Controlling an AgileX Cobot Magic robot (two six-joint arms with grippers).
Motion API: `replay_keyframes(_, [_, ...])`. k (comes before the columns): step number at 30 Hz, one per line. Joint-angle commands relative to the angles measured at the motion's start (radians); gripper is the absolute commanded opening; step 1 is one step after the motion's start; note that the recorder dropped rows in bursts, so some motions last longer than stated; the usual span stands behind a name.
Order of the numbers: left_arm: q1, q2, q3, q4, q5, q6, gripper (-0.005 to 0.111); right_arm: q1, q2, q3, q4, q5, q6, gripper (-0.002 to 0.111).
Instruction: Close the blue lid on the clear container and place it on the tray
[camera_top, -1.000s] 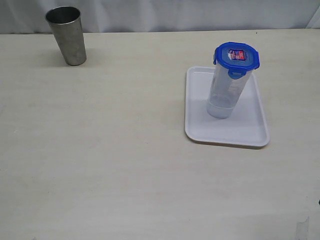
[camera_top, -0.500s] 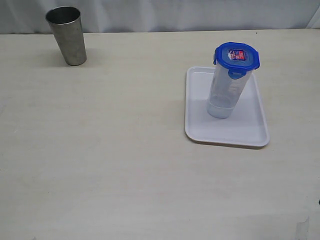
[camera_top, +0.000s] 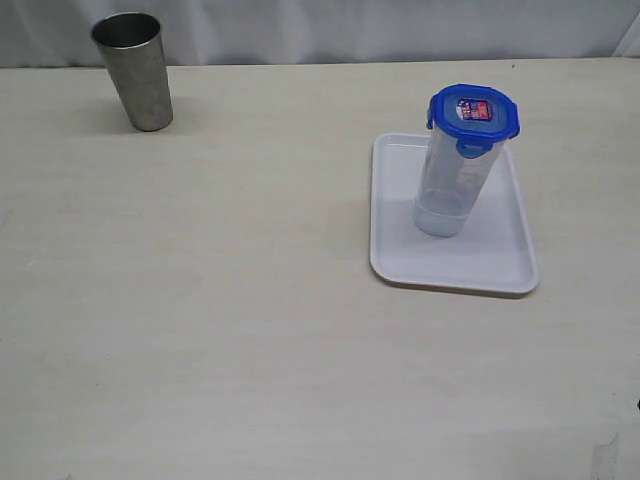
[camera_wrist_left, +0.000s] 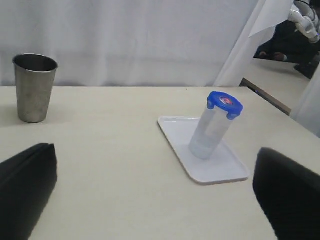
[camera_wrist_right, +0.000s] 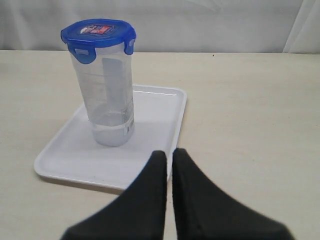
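Lidded clear container (camera_wrist_right: 107, 100) sits on the tray (camera_wrist_right: 155, 135), just beyond the right gripper (camera_wrist_right: 169, 152), pinched together empty; left gripper (camera_wrist_left: 155, 150) gapes wide.

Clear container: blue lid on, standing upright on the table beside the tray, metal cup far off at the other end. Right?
No. The clear container stands on the tray, inside its rim, not on the table beside it; the exterior view shows this. The rest holds: blue lid on, upright, metal cup far off.
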Motion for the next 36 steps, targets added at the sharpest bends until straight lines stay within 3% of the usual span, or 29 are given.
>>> replay_keyframes(1, [0.072,-0.004,0.016,-0.030,-0.127,0.056,0.105,-0.007,-0.005,0.004,0.001,-0.002,0.003,0.004])
replay_keyframes(6, [0.120,-0.004,0.122,-0.071,-0.506,0.301,0.105,-0.007,-0.005,0.004,0.001,-0.002,0.003,0.004])
replay_keyframes(11, [0.168,-0.004,0.270,-0.073,-0.833,0.400,0.105,-0.007,-0.005,0.004,0.001,-0.002,0.003,0.004])
replay_keyframes(17, [0.251,-0.004,0.455,-0.069,-1.061,0.441,0.105,-0.007,-0.005,0.004,0.001,-0.002,0.003,0.004])
replay_keyframes(25, [0.416,-0.004,0.564,-0.030,-1.149,0.443,0.105,-0.007,-0.005,0.004,0.001,-0.002,0.003,0.004])
replay_keyframes(29, [0.482,-0.016,0.564,-0.030,-1.091,0.443,0.105,-0.007,-0.005,0.004,0.001,-0.002,0.003,0.004])
replay_keyframes(36, [0.519,-0.016,0.564,-0.026,-1.048,0.468,0.105,-0.007,-0.005,0.004,0.001,-0.002,0.003,0.004])
